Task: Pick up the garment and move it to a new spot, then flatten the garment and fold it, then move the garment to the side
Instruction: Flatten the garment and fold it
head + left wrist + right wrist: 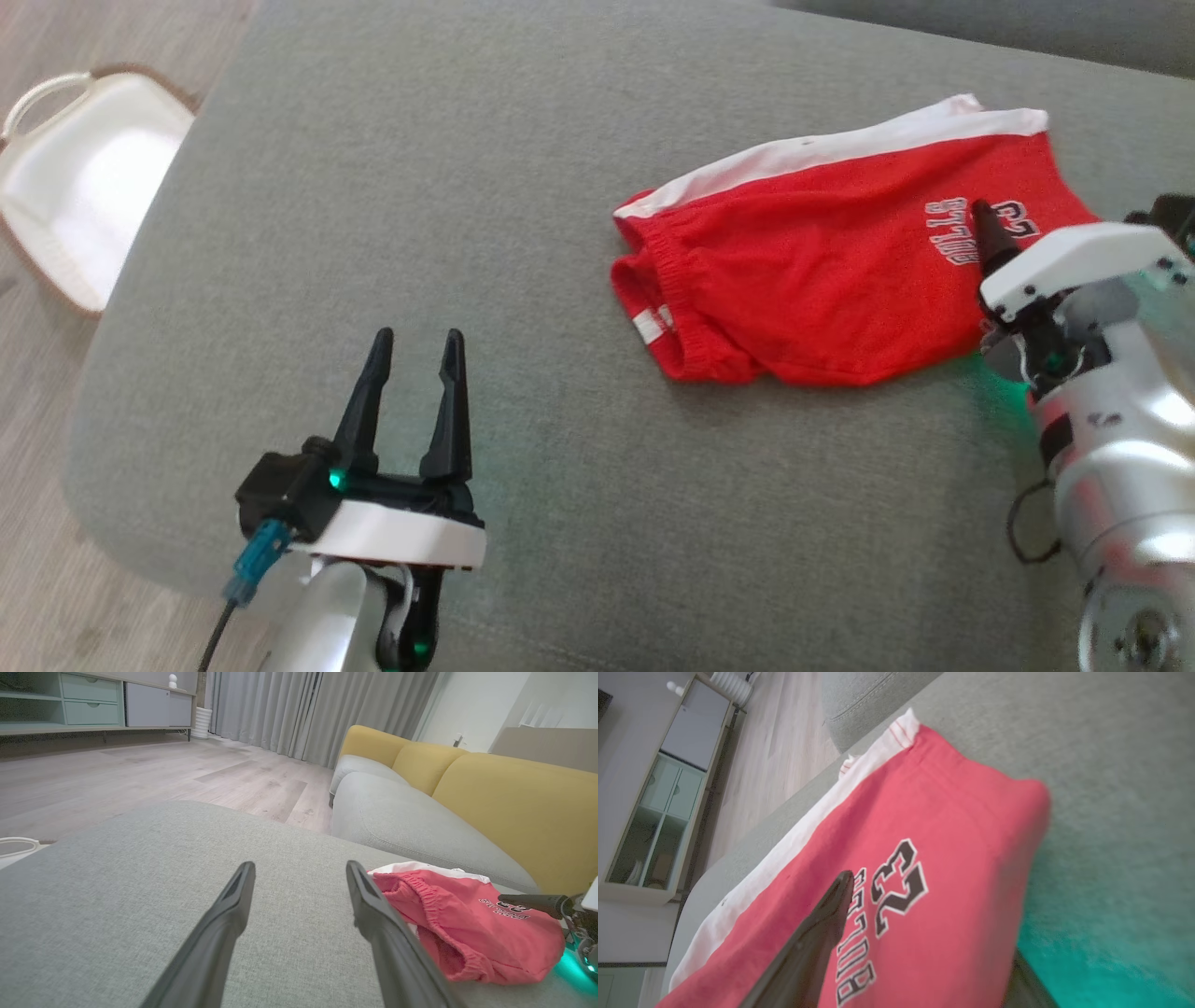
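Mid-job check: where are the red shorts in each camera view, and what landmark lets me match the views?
Head view: shorts right of centre, on the grey cushion.
Left wrist view: shorts at lower right, waistband facing the camera.
Right wrist view: shorts across the middle, from bottom left upward.
Shared landmark: the black lettering on the shorts, seen in all three.

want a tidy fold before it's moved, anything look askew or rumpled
The red shorts lie on the grey cushion with their waistband end bunched and gaping instead of flat. No damage shows.
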